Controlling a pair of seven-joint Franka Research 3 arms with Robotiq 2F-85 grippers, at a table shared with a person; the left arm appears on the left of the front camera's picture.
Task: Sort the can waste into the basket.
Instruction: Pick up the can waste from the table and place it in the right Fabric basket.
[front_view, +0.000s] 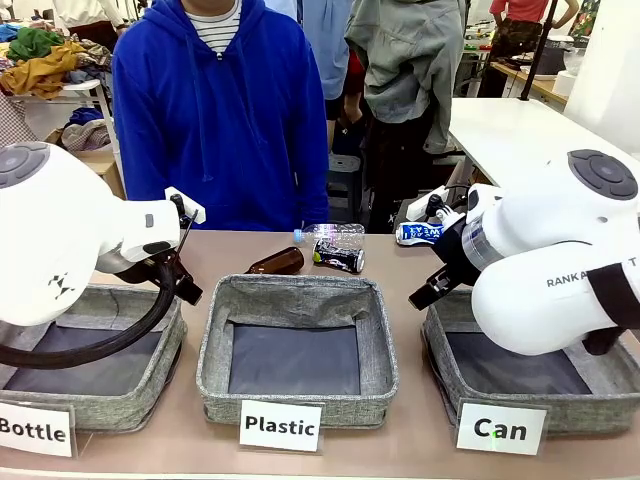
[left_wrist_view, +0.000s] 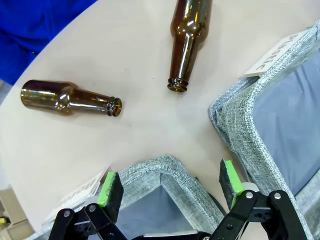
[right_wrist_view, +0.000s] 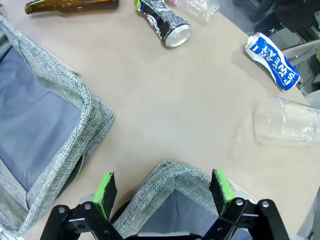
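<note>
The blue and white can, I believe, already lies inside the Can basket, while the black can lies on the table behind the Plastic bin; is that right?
Not quite: the blue and white can lies on the table, outside the Can basket, as the right wrist view shows. The black can does lie on the table behind the Plastic bin.

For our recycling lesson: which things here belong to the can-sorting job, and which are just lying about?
Job: black can; blue and white can; "Can" basket.

Lying about: brown bottles; clear plastic bottle; "Plastic" basket; "Bottle" basket.
</note>
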